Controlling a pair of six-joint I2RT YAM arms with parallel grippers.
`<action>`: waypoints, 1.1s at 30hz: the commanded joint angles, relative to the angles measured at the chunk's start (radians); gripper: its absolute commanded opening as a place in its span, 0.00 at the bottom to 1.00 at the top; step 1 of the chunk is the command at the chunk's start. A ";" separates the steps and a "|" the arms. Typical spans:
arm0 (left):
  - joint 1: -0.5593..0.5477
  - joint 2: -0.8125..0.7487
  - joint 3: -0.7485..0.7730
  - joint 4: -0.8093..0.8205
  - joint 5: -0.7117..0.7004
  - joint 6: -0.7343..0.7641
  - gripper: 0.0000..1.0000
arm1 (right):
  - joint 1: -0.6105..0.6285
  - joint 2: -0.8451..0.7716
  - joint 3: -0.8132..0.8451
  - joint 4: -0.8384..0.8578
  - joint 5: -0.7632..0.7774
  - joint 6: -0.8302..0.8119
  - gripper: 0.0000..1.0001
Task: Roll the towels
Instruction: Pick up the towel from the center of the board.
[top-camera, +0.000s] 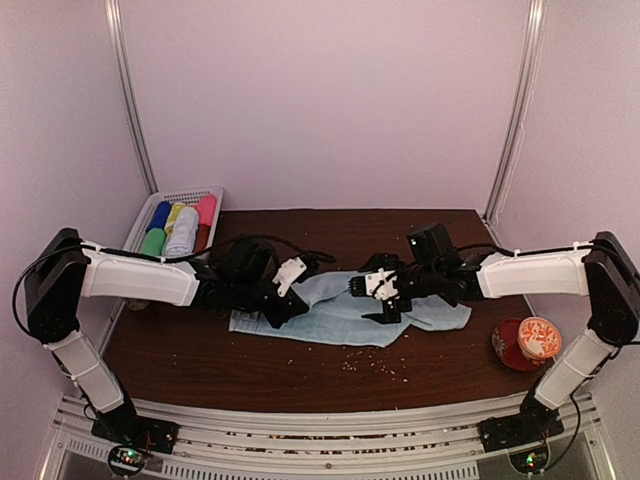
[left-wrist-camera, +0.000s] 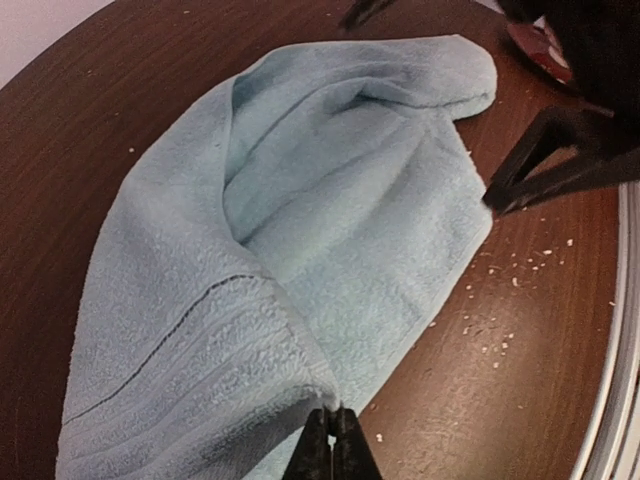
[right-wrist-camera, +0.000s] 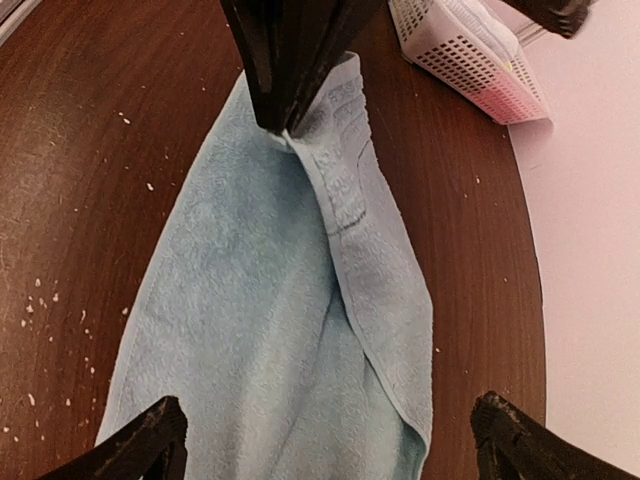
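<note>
Dark surface, one towel, not yet rolled; left fingers pinch its edge, right fingers gape empty above it.

Pale blue towel with a ribbed border band; dark brown surface flecked with pale crumbs; white basket at ten o'clock; red dish at four o'clock.

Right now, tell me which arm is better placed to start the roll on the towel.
Left, probably. The left gripper is shut on the edge of the towel, with a fold raised there, so it could begin turning that edge over. The right gripper is open over the other end, gripping nothing.
</note>
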 joint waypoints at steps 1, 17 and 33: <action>0.005 -0.029 0.015 0.097 0.178 -0.053 0.00 | 0.069 0.072 0.029 0.108 0.027 0.005 1.00; 0.005 -0.011 0.029 0.104 0.305 -0.077 0.00 | 0.196 0.187 0.090 0.241 0.223 0.119 0.74; 0.005 -0.048 0.007 0.074 0.207 -0.058 0.25 | 0.208 0.199 0.102 0.189 0.223 0.131 0.00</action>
